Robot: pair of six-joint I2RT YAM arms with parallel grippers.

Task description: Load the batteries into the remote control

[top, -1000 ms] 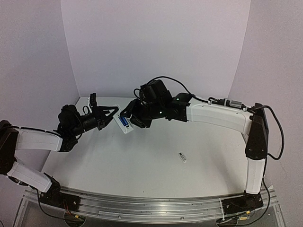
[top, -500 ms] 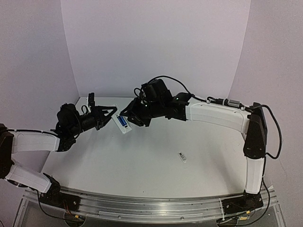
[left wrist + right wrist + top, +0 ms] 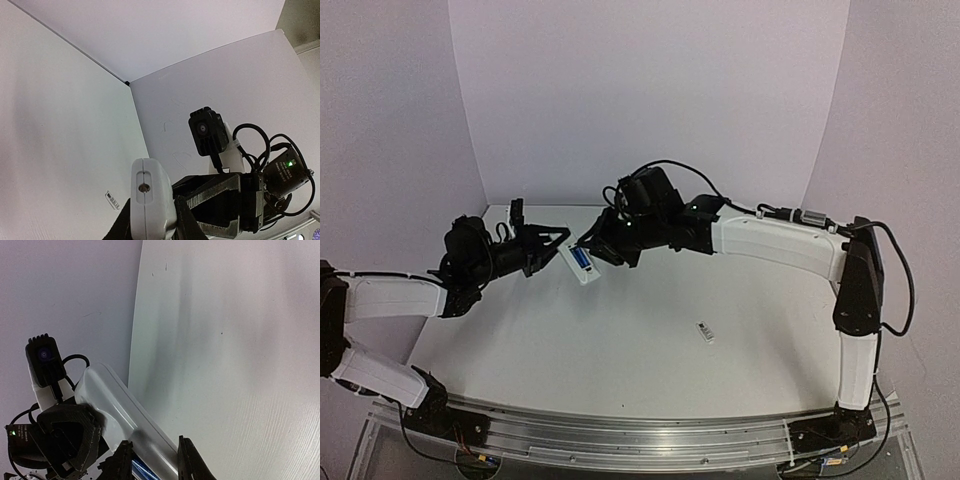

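Observation:
The remote control (image 3: 582, 264) is a white handset held above the table between both grippers, back side up. Blue batteries (image 3: 582, 260) lie in its recess. My left gripper (image 3: 556, 240) is shut on the remote's left end; in the left wrist view the remote (image 3: 149, 200) shows end-on between the two fingers. My right gripper (image 3: 598, 251) straddles the remote's other end. In the right wrist view the remote (image 3: 120, 410) runs down between the fingers, and a blue battery (image 3: 144, 471) shows just beside it. That gripper (image 3: 152, 460) looks shut on the remote.
A small white rectangular piece (image 3: 705, 332) with a dark label lies on the table (image 3: 620, 350) to the front right; it also shows in the left wrist view (image 3: 113, 200). The back wall and side walls stand close behind the grippers.
The left arm has shifted slightly at the elbow and the right gripper has barely moved. The remote stays held between them in about the same place.

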